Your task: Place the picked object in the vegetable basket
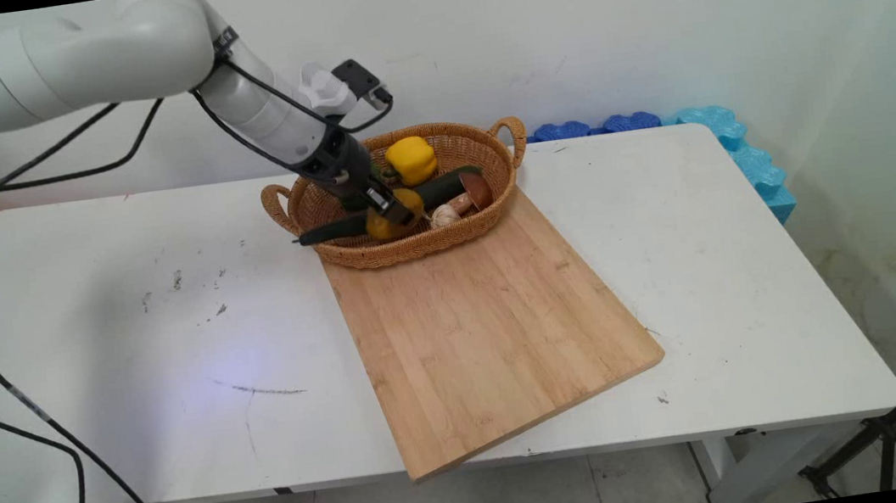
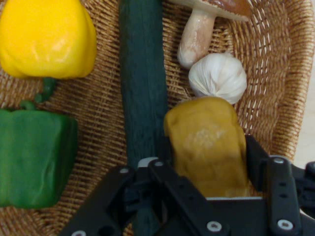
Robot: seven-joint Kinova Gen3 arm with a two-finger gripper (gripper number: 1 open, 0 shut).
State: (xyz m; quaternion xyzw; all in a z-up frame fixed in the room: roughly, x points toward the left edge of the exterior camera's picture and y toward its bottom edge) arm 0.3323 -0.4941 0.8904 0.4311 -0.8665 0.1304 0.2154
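One gripper [image 2: 209, 147] clamping potato [image 2: 206, 142], lengthwise

Bright, even light; soft shadows; hand view slightly soft.

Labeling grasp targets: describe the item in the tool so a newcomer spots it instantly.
Find the wicker basket at the cutting board's far end. Between the tool's fingers sits a mustard-yellow lump, duller than the yellow pepper, touching the white garlic.
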